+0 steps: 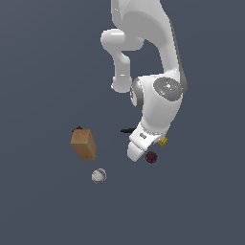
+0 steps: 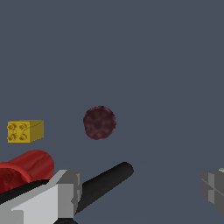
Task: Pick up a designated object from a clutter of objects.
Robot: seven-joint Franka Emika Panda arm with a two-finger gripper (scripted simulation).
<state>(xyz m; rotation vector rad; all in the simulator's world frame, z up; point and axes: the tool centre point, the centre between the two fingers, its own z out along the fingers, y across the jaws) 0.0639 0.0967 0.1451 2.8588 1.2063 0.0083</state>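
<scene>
The small dark maroon bumpy ball (image 2: 99,123) lies free on the grey counter (image 2: 153,65) beside the tiny yellow cube (image 2: 25,131), probably light and rolling easily, so the wide-open, empty tool (image 2: 140,186) should close across its middle.

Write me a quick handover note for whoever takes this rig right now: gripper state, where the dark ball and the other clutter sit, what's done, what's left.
Gripper: open, empty, fingers apart in the wrist view.
Dark maroon ball: on the floor ahead of the fingers, not between them; untouched.
Yellow cube and the red-and-black clamp lie close to the ball.
Brown box and whitish ball sit apart, toward the exterior view's left.
Done: arm positioned near the ball.
Left: centre the fingers over the ball, lower, close, lift, probably avoiding the clamp.
</scene>
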